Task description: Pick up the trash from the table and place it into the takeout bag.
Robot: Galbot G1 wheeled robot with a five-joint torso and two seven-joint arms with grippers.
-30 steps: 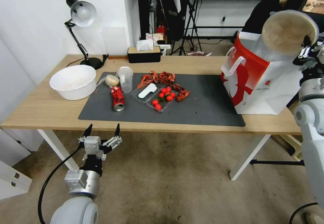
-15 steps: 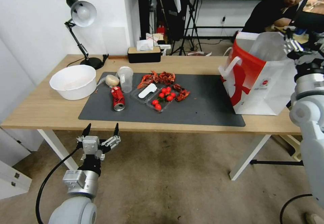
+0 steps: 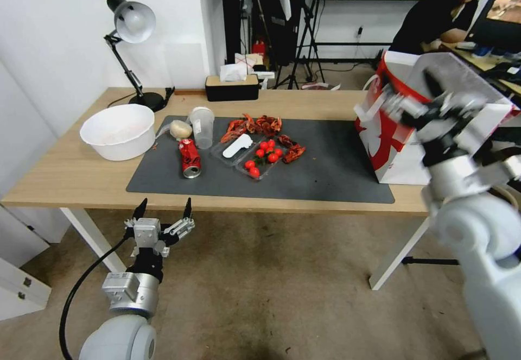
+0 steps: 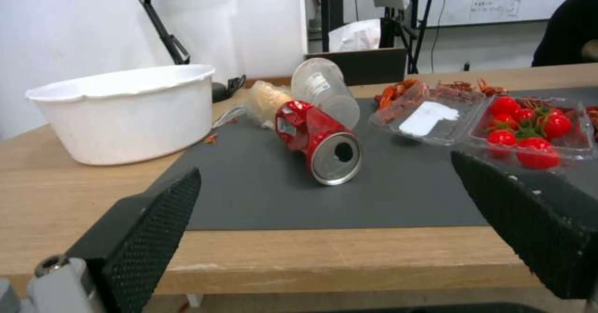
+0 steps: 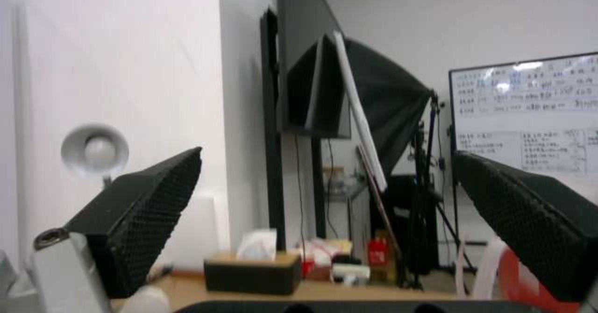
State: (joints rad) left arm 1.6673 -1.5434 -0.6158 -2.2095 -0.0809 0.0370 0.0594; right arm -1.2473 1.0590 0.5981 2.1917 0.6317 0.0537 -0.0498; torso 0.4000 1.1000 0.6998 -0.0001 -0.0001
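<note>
- While L arm sits parked below the bench's near edge, left gripper (image 3: 164,209) points level w/ jaws apart, nothing between them.
- Right gripper (image 3: 434,99) is up in front of the takeout bag (image 3: 391,143), blurred; wrist view shows its jaws wide apart & empty.
- Bag stands upright at the right end of the bench (image 3: 65,175), partly on the dark mat (image 3: 325,175).
- Red soda can (image 3: 189,157) lies on its side on the mat, open end toward the near edge.
- Clear plastic cup (image 3: 202,126) is just behind the can; small beige lump (image 3: 180,128) beside the cup.
- Large white bowl (image 3: 117,131) is on bare wood left of the mat.
- Tomato tray (image 3: 263,159) is mid-mat.
</note>
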